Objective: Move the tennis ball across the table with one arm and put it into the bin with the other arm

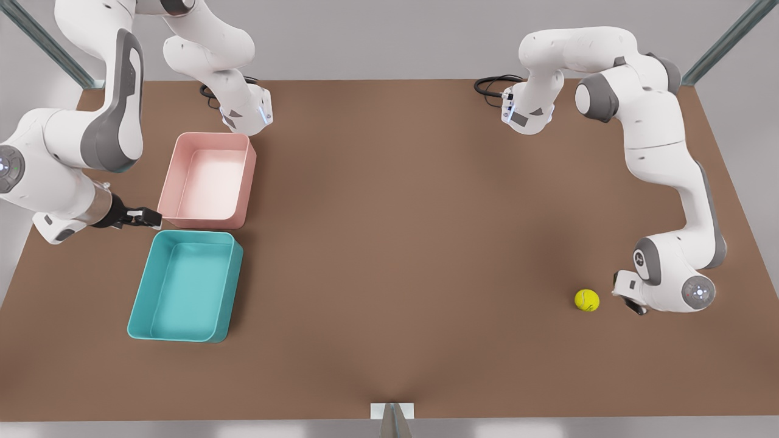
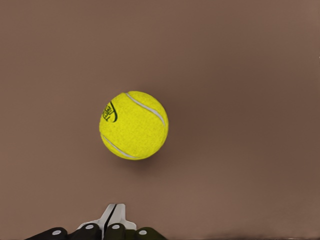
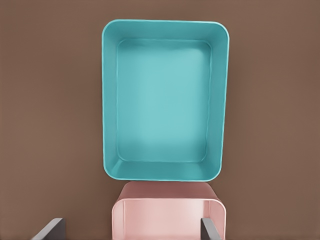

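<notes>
The tennis ball [image 1: 586, 300] lies on the brown table [image 1: 401, 243] near the front view's right side; it is yellow-green with a white seam. My left gripper [image 1: 633, 301] hovers just beside it, toward the table's right edge. In the left wrist view the tennis ball [image 2: 133, 125] sits a short way ahead of the left gripper [image 2: 114, 220], whose fingers are shut with nothing between them. The teal bin [image 1: 185, 286] stands empty at the front view's left. My right gripper [image 1: 143, 217] hangs open above the bin's far-left corner. The right wrist view has the bin [image 3: 112, 100] below the open fingers [image 3: 50, 229].
A pink tray [image 1: 207, 180] of like shape stands directly behind the teal bin, also seen as the pink tray [image 3: 167, 192]. Black cables [image 1: 493, 85] lie at the far edge. Both arm bases stand at the table's back.
</notes>
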`<state>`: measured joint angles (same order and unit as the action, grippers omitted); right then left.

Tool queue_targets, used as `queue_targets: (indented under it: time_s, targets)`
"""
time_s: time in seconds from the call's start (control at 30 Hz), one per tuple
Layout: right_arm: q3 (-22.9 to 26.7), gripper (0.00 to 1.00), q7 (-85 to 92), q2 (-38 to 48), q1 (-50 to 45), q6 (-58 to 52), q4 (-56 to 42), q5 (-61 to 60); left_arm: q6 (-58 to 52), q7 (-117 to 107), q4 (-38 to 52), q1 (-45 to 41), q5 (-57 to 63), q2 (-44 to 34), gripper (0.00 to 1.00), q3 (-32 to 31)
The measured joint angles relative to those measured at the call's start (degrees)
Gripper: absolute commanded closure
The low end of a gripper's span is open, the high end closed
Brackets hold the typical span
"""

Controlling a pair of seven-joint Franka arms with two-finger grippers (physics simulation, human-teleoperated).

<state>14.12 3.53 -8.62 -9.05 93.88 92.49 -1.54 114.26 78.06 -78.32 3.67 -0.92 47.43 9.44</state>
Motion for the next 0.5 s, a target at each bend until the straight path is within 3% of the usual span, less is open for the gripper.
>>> queue_targets:
  time_s: [0.2,0.5]
  targets:
    - [0.0,0.0,0.0,-0.2,0.0,0.1,0.0,0.0,6.9,15.5,-5.2,0.0,0.9,-0.1,0.79,0.0]
    - [0.0,0.0,0.1,-0.3,0.0,0.2,0.2,-0.1,12.3,28.7,-6.1,-0.6,1.1,0.2,0.79,0.0]
